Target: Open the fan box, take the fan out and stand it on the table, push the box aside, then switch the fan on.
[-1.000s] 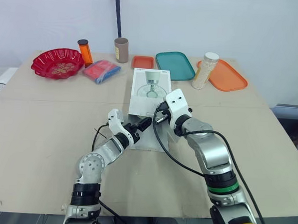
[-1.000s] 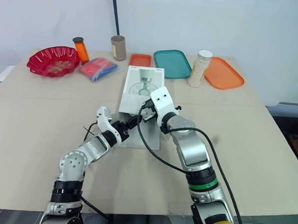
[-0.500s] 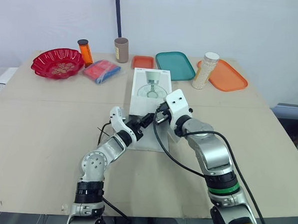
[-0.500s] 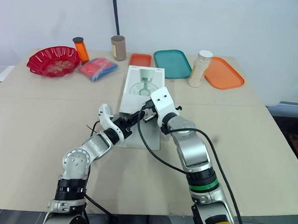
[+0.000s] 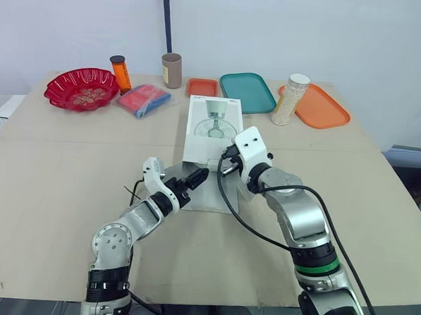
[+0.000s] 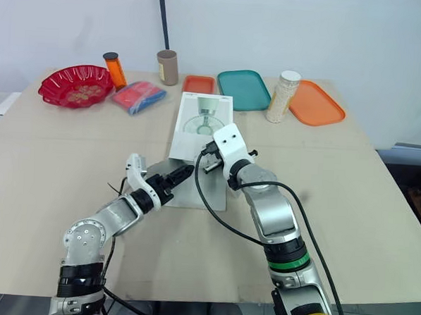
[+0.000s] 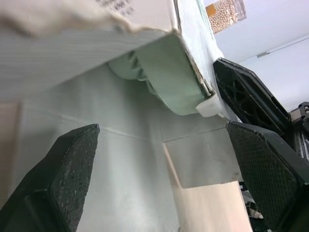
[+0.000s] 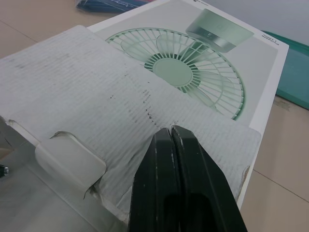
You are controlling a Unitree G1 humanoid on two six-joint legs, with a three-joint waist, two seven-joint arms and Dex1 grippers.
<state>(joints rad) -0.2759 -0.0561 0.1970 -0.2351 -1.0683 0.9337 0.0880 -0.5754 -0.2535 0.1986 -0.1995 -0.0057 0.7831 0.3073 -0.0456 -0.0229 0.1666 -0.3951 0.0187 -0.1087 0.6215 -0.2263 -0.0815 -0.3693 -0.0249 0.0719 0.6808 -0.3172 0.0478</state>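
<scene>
Fan box (image 5: 212, 126) flat on surface (image 5: 54, 177); our left claw (image 5: 190, 179) open at its near mouth, fan (image 7: 164, 79) inside; right claw (image 5: 223, 163) closed, tips against flap (image 8: 96, 96).

The left claw (image 5: 193, 178) has drawn back a little from the open end of the fan box (image 5: 214, 122) (it had edged in half a second ago) and now sits farther left.

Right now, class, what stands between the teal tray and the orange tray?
A jar of pale grains, shown in the left eye view.
</scene>
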